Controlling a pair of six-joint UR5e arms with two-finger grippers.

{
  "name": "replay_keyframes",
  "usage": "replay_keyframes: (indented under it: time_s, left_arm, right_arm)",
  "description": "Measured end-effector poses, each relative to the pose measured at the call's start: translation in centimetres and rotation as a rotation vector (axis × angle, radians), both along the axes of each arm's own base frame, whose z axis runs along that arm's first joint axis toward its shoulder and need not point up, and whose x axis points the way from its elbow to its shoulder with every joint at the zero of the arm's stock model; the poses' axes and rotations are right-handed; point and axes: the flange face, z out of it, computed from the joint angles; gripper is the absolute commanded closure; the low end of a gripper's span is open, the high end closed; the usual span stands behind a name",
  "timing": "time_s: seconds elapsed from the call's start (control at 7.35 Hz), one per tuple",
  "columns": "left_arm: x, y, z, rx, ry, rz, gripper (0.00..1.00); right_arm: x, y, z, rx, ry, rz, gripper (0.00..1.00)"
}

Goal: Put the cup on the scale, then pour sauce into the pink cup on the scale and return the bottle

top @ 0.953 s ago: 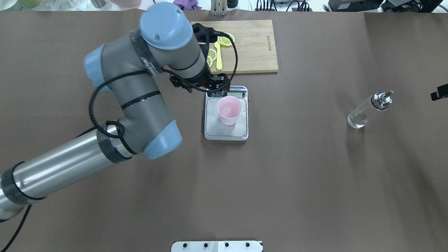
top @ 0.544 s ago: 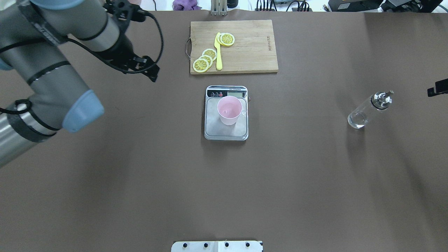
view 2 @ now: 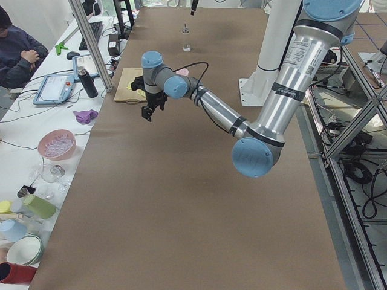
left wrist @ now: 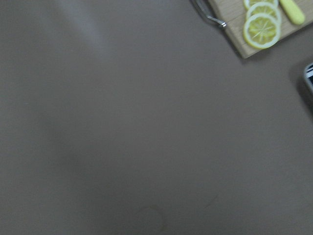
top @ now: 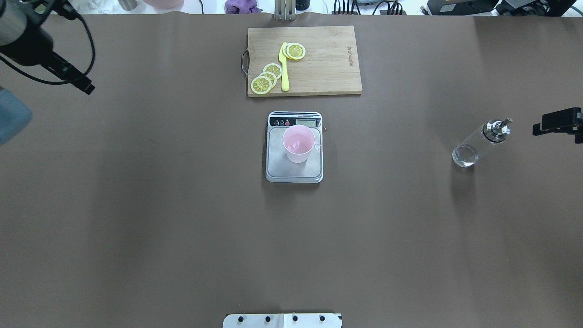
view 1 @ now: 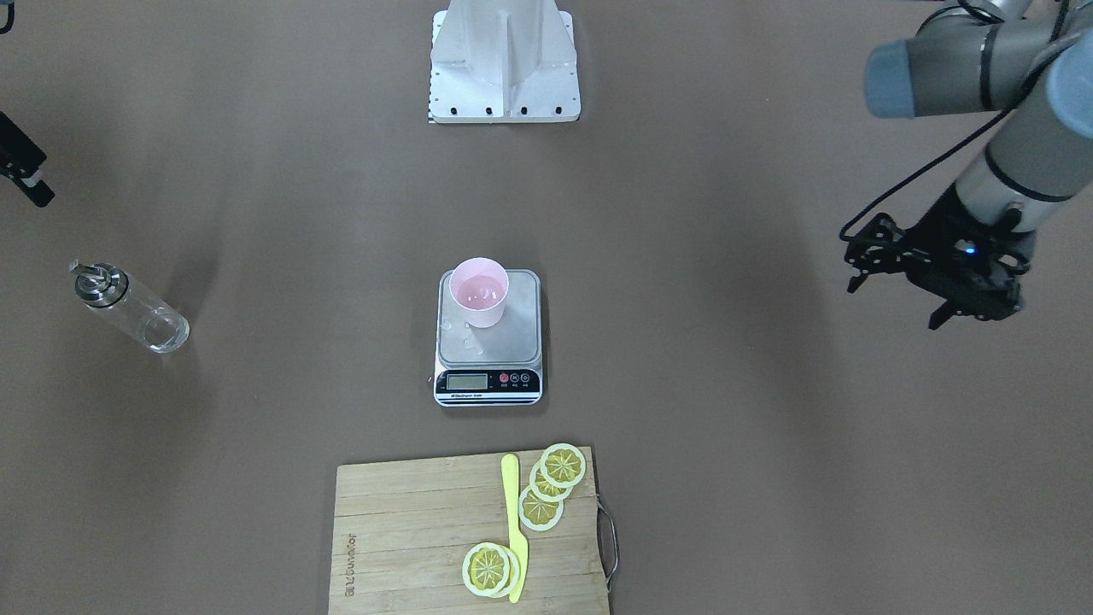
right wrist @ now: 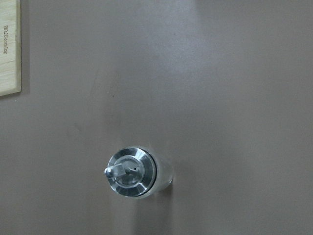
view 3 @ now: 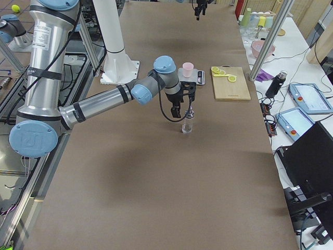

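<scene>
- Surface: brown covering; it carries every item below
- Left hand: raised over the surface's far left side, well apart from all task items. Fingers stand apart and hold nothing
- Right hand: at the right edge of the overhead view, near the bottle; its wrist camera looks straight down on the pourer cap. Its fingers are apart
- Cutting board: lies beyond the scale and holds lemon slices and a yellow knife. Not part of the task
- Scale: mid-surface, display strip towards the board
- Bottle: stands upright on the right side, well apart from the scale, nothing touching it. Judgement: the glass is rigid, smooth and breakable, so it is likely to slip under a weak grip. Take hold across the cylindrical body below the metal cap, not on the cap or spout. The sauce level cannot be read
- Cup: upright on the scale platform, about the middle. Placement appears complete; pouring is not yet begun. Judgement: light plastic, easily tipped, so keep the spout clear of the rim
</scene>
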Motion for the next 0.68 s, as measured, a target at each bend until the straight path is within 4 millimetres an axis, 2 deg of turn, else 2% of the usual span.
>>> replay_keyframes:
  time_s: [0.27, 0.54, 0.68]
  left_arm:
    - [-8.0, 0.2, 7.5, -0.028, -0.055, -0.016, 0.02]
    - [-15.2, 0.2, 11.4, -0.027, -0.102, 0.006, 0.02]
    - [-17.3, 0.4, 12.2, -0.049, -0.112, 0.001, 0.02]
  right_arm:
    - [-4.8, 1.3, -0.7, 0.008, 0.062, 0.051, 0.00]
    - [-8.4, 2.4, -0.8, 0.057, 0.118, 0.089, 0.00]
    - [-9.9, 3.2, -0.6, 0.101, 0.146, 0.112, 0.00]
